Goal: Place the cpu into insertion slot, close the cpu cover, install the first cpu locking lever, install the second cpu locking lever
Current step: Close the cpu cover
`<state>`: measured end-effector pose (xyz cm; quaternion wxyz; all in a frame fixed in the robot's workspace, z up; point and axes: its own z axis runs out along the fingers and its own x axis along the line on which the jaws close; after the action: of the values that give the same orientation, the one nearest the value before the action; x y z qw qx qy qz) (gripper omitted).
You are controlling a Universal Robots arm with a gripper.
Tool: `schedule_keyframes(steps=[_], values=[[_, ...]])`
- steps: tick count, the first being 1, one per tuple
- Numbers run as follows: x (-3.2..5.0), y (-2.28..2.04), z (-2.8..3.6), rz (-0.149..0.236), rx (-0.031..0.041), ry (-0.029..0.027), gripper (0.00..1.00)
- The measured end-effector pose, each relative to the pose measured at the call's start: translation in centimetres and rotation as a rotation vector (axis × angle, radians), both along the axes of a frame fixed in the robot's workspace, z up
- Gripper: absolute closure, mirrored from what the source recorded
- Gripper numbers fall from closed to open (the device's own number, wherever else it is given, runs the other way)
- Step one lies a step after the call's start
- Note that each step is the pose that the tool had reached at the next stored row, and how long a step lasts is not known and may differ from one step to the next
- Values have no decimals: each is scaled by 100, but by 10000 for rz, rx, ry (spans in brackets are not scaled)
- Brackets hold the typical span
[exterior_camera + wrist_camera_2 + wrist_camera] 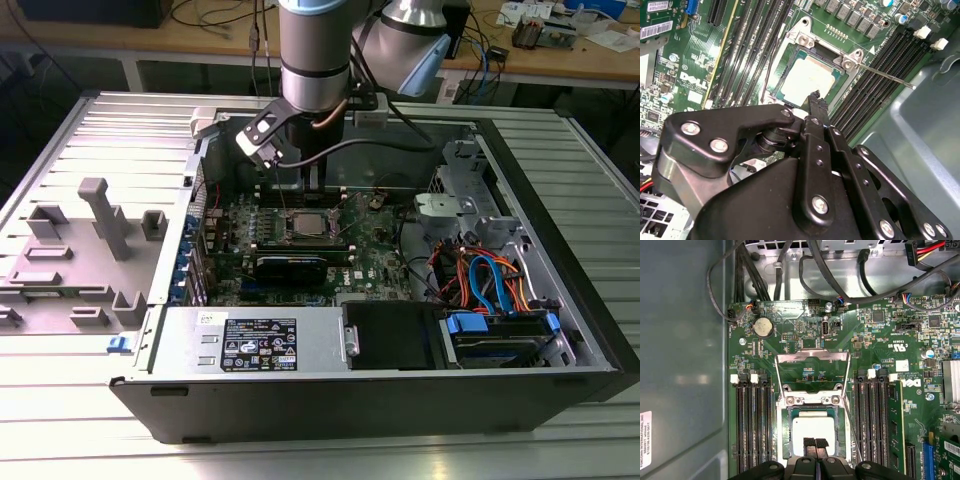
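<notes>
— Where does the cpu [812, 427] lie?
— Flat in the insertion slot [786, 440]. In the first wrist view your gripper [815, 444] hangs over its edge, fingertips pressed together, seemingly pinching nothing.
— And the cpu cover [812, 356]?
— It stands open, straight across the cpu from your gripper, with its hinge edge between.

In the first wrist view the gripper [815, 444], fingertips pressed together, covers one edge of the cpu [812, 427] and part of the insertion slot [788, 440]; the picture's edge cuts off the gripper's body. In the second wrist view its black linkage hides one slot corner and much of the motherboard [685, 65]. In the exterior view the arm [315, 60] blocks the case's far wall, and the slot is small, but the pale chip can be told from the cpu cover [812, 356].
</notes>
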<state>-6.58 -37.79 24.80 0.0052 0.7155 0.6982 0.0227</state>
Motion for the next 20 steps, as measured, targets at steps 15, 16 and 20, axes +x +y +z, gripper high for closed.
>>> schedule_keyframes(steps=[15,16,20], values=[[0,0,100,-1,1,-1,89],[0,0,106,-1,0,0,89],[0,0,131,0,1,-1,89]])
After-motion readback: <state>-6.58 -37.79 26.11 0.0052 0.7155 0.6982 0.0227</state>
